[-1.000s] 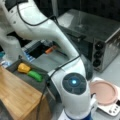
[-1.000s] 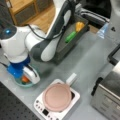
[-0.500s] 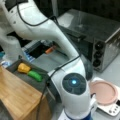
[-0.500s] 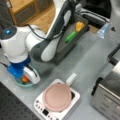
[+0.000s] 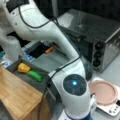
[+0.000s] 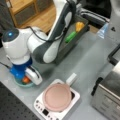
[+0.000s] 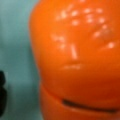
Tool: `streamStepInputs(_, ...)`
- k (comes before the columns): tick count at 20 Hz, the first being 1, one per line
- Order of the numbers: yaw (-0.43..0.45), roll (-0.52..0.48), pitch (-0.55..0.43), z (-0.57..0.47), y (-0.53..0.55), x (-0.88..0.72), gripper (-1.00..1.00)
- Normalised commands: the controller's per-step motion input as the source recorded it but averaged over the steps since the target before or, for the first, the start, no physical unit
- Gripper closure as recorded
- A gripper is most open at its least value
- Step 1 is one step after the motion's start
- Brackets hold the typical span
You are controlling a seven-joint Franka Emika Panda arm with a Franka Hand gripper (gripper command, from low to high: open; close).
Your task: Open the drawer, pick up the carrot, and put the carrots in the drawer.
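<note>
The arm [image 5: 42, 27] arches over the open drawer [image 5: 25, 78] and reaches past its far side, probably so the wrist can come down on the carrot from above. The silver toaster oven [image 5: 97, 37] stands well apart from the drawer, toward a front view's right, clear of the work.

The drawer itself is pulled out from the wooden-topped cabinet [image 5: 17, 95], so the opening step looks done. It shows in both front views as a shallow dark grey tray. Inside it lie a rounded yellow toy [image 5: 23, 68] and a green toy vegetable [image 5: 35, 75], touching or nearly so.

A hotplate with a pink disc [image 6: 57, 98] sits on the surface well away from the drawer.

The carrot [image 5: 51, 49] is outside the drawer, in a small teal bowl toward a front view's lower left. In the wrist view it nearly fills the picture: glossy orange, rounded, with a dark seam across its lower part.

Of the gripper, only one dark finger [image 7: 1, 92] shows, at the wrist view's left edge, right beside the carrot. The gripper has not yet closed on it.
</note>
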Motion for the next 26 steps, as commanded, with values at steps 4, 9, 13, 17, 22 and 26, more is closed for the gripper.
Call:
streamStepInputs(4,-0.008,-0.053,-0.090,-0.11,0.12,-0.01,1.00)
streamStepInputs(9,-0.011,-0.051,-0.066,-0.06,0.13,-0.03,1.00)
streamStepInputs(13,-0.018,-0.048,-0.092,-0.06,0.14,-0.03,1.00)
streamStepInputs(17,-0.019,-0.068,-0.085,0.03,0.11,-0.07,1.00)
streamStepInputs(22,-0.034,-0.095,-0.041,0.14,0.10,-0.12,1.00)
streamStepInputs(26,-0.045,-0.107,0.000,0.17,0.13,-0.14,1.00)
